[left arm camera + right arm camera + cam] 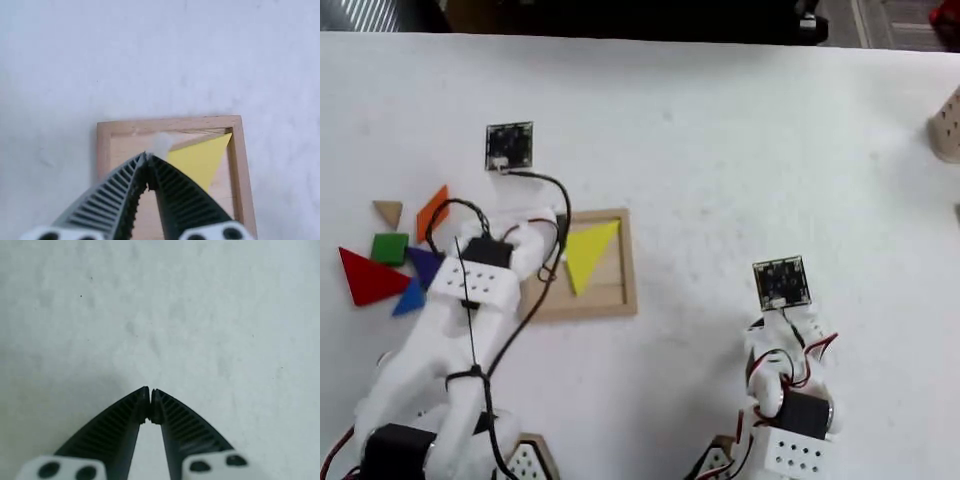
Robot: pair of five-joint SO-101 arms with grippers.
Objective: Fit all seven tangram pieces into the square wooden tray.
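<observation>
In the wooden tray's (630,272) far right corner lies the yellow triangle (588,252). The loose pieces (389,248) sit toward the table's left edge, just left of the nearer left gripper (148,159), which is pressed together above the tray. The right gripper (150,405) is likewise closed.

Left tool (148,167) and right tool (150,405) both have jaws closed.

White table (720,150), beige perforated block (948,125) at its right edge, dark strip (620,15) beyond far edge
</observation>
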